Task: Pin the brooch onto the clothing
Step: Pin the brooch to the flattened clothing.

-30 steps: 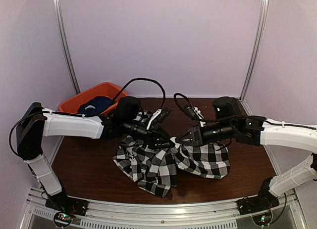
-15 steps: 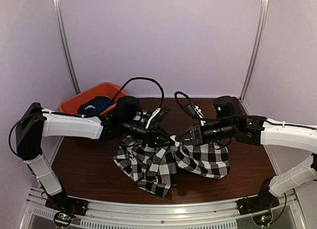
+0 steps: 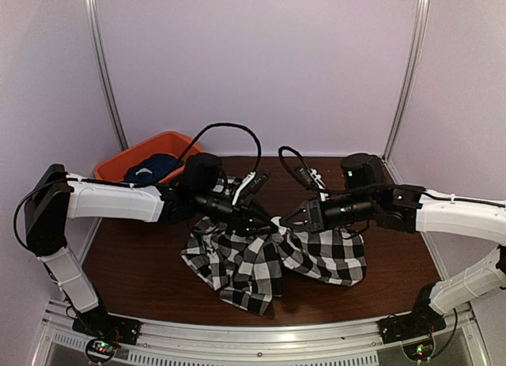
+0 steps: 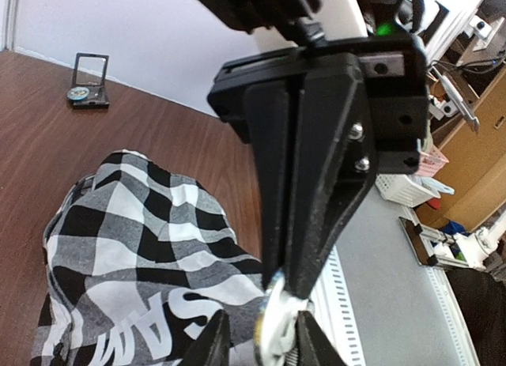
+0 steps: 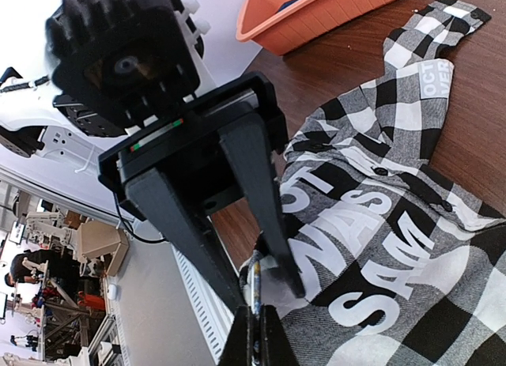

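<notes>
The black-and-white checked shirt [image 3: 237,259] lies crumpled on the table, its white block lettering showing in the left wrist view [image 4: 142,255] and the right wrist view [image 5: 395,224]. My two grippers meet tip to tip over its middle. My right gripper [image 3: 286,220] [image 5: 254,326] is shut on the brooch [image 5: 254,283], a thin disc seen edge-on. In the left wrist view the brooch [image 4: 277,326] sits between my left gripper's [image 4: 262,338] [image 3: 267,220] spread fingers. The left gripper is open, one finger on each side.
An orange bin [image 3: 118,164] at the back left holds a dark navy garment [image 3: 150,170]. A small black frame-like object [image 4: 88,81] stands on the wooden table [image 3: 134,263] beyond the shirt. Cables loop above both wrists. Walls close off the back and sides.
The right gripper has hardly moved since one second ago. Both grippers have stayed tip to tip over the shirt, with almost no movement in the last half second.
</notes>
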`<state>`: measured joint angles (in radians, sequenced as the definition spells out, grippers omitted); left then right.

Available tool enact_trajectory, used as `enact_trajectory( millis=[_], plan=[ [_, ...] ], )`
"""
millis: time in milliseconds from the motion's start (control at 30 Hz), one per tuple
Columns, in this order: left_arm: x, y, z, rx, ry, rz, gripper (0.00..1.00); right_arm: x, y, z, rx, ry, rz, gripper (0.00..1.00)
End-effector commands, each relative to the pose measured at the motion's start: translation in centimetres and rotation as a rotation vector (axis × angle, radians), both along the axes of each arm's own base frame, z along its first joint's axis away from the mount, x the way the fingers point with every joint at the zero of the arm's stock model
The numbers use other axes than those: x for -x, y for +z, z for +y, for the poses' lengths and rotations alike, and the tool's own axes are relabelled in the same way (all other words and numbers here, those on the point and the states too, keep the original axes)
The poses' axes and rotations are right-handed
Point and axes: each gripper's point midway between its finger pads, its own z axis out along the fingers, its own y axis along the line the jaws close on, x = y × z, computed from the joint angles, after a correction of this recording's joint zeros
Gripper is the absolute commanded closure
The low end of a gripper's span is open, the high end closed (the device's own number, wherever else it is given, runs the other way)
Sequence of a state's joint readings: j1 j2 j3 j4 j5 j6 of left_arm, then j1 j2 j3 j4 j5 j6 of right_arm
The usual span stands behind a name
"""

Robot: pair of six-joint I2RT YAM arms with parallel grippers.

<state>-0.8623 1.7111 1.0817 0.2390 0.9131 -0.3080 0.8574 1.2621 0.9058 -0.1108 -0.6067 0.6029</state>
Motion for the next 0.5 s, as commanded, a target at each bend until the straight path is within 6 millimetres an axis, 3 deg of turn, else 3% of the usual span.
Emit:
enact_trajectory(
  millis=[0, 67, 200, 400, 467],
  plan=[
    [-2.2, 0.2, 0.5, -0.022, 0.064, -0.051, 0.64, 1.3, 2.8, 0.4, -0.085, 0.058, -0.022, 1.00],
    [-2.0, 0.7, 0.8, -0.017, 0.036, -0.069, 0.58, 1.3, 2.9, 0.3, -0.085, 0.055, -0.026, 1.00],
    [-1.7, 2.2, 1.7, 0.023, -0.007, -0.090, 0.58, 1.1, 3.1, -0.1, -0.085, 0.045, -0.028, 1.00],
    [-1.5, 1.8, 1.4, 0.030, -0.026, -0.056, 0.58, 1.0, 3.3, 0.1, -0.095, 0.053, -0.022, 1.00],
    [-1.3, 1.8, 1.2, 0.040, -0.028, -0.049, 0.53, 1.0, 3.2, 0.2, -0.094, 0.054, -0.019, 1.00]
  ],
)
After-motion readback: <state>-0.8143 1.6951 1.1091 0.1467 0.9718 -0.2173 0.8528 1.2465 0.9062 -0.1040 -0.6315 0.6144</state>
